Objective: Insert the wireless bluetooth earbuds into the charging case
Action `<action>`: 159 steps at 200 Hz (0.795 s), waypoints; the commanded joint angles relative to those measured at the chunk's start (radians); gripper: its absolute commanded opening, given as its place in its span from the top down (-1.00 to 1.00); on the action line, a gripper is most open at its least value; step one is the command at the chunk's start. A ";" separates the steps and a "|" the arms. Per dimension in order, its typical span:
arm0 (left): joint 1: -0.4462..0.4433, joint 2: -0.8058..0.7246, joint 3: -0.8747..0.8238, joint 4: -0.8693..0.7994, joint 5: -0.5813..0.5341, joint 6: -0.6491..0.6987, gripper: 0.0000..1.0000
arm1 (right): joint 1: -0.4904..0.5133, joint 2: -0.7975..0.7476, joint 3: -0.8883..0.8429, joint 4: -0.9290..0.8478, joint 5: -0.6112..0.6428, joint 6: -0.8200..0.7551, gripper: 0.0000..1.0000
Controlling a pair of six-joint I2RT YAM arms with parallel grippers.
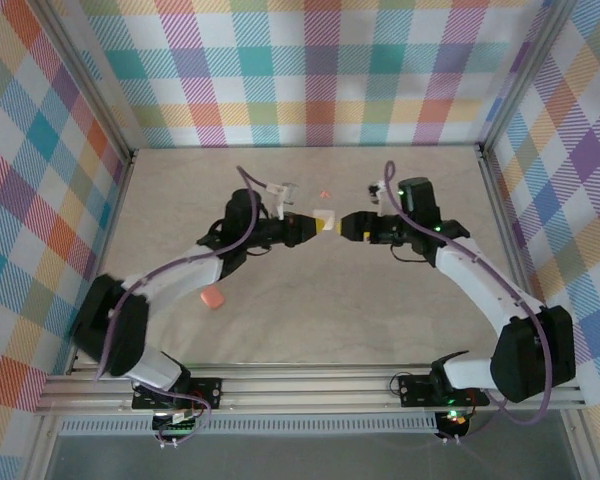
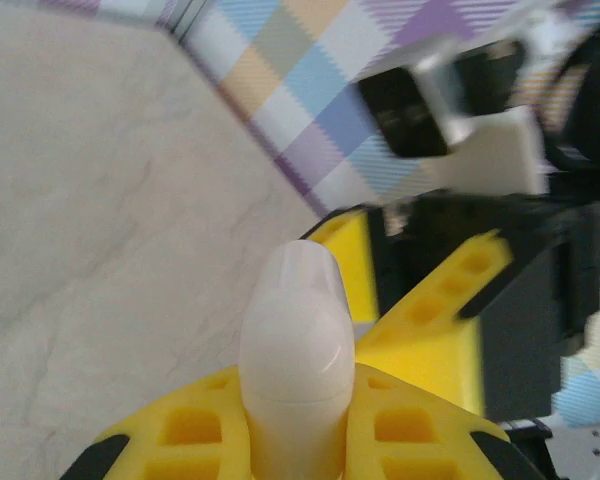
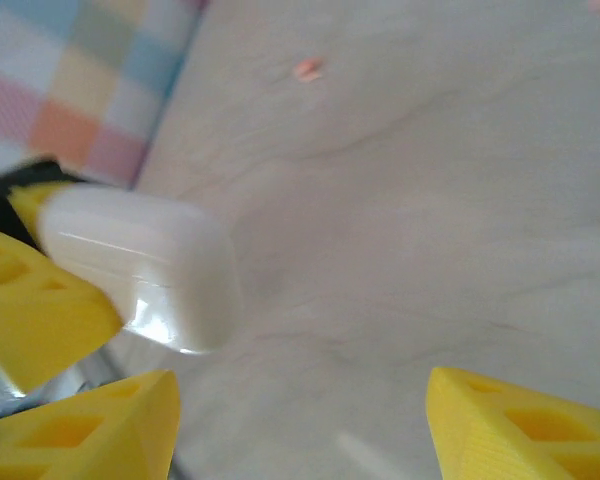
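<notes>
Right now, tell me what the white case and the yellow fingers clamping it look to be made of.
White case: likely hard glossy plastic; smooth rounded shell with sharp light reflections.
Left gripper fingers: probably matte yellow plastic, perhaps printed; dull surface, square pockets.

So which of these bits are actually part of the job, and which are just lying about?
Part of the job:
- white case, gripped by the left gripper
- right gripper, open, facing that case
- pink earbud, loose on the table
- pink case, lying apart, probably that earbud's home

Just surroundings:
- the table itself
- checked walls
</notes>
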 commanded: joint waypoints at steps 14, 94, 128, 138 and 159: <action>-0.058 0.266 0.177 -0.130 -0.111 -0.095 1.00 | -0.149 -0.005 -0.087 -0.024 0.102 0.048 -0.33; -0.195 0.716 0.623 -0.358 -0.328 -0.167 0.92 | -0.207 0.159 -0.046 -0.016 0.078 0.044 -0.29; -0.205 0.768 0.708 -0.492 -0.401 -0.121 0.74 | -0.206 0.172 -0.046 -0.014 0.092 0.041 -0.29; -0.206 0.765 0.712 -0.516 -0.423 -0.108 0.68 | -0.207 0.171 -0.046 -0.017 0.096 0.038 -0.29; -0.207 0.747 0.712 -0.550 -0.459 -0.083 0.43 | -0.209 0.170 -0.042 -0.027 0.107 0.028 -0.29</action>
